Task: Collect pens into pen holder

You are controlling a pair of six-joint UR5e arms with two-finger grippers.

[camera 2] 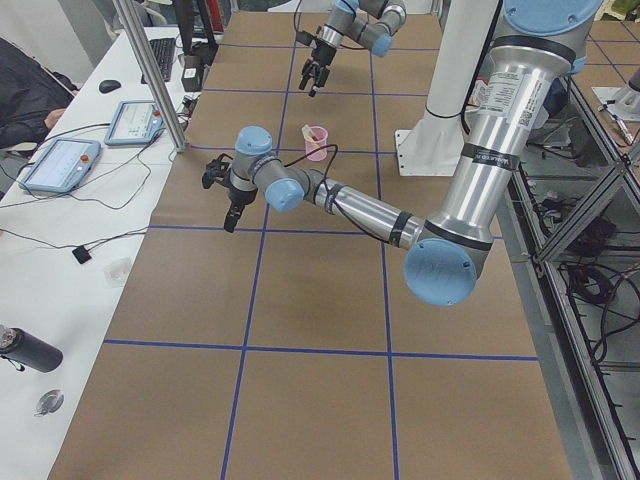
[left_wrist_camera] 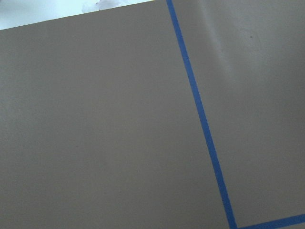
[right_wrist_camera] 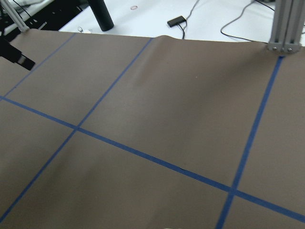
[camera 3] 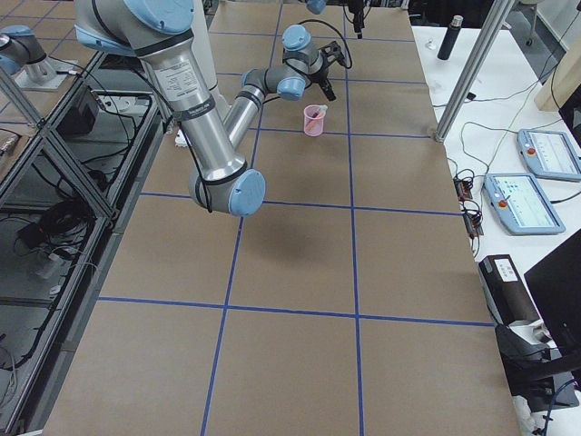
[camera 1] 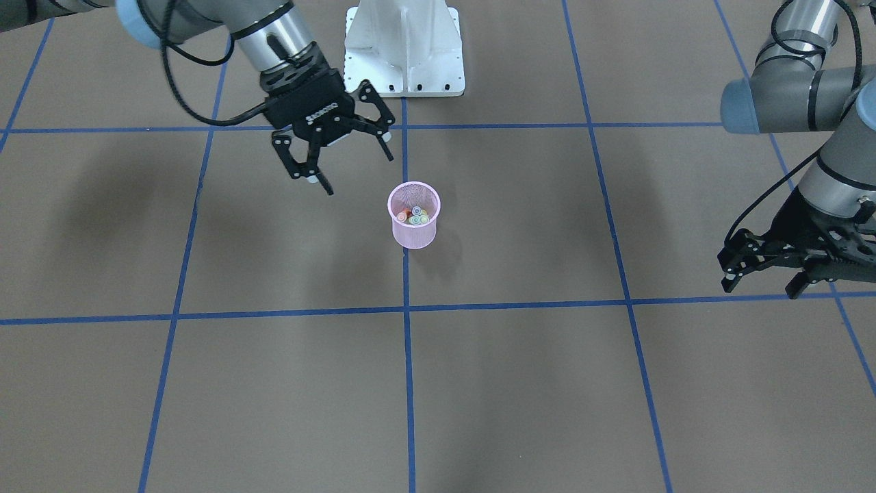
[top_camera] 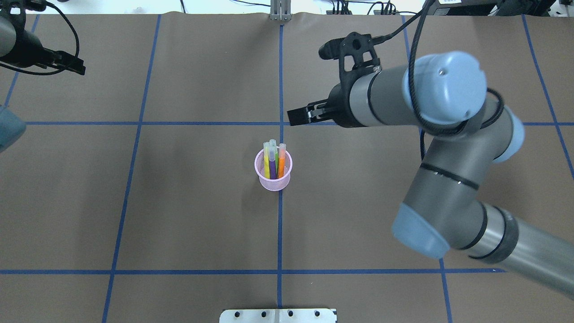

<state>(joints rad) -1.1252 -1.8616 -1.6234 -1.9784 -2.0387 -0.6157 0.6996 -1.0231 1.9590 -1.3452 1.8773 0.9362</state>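
Overall state: judged complete; the pens (top_camera: 273, 160) are all inside the pen holder (camera 1: 415, 236), and no pen shows lying loose in any view.
Right end effector (camera 1: 356, 171): released, jaws spread wide, nothing between them.
Left end effector (camera 1: 759, 287): released, jaws apart, nothing held.
Target location: the pen holder stands upright on the desk (camera 1: 520, 383), on a blue tape line (camera 1: 408, 383).
Key relation: the holder lies below the right end effector and off to its left-arm side. The views disagree on fore-aft offset, so that part cannot be told.
Long axis: the pens stand close to vertical with their whitish cap ends up, rising above the rim. The colours seen are yellow-green, purple and orange.
Nearer arm: the right end effector hangs near the holder; the left one is well apart from it, out toward the desk's end.
Surroundings: the white mounting base (camera 1: 404, 48) sits behind the right end effector, on the robot's side.
Obstructions: nothing stands between either end effector and the holder.
Next-move requirement (judgement): only a retreat is called for, with no further grasp.
Risk (judgement): the light mesh cup could tip if the right end effector sweeps low across it, so clearing upward first is advisable.
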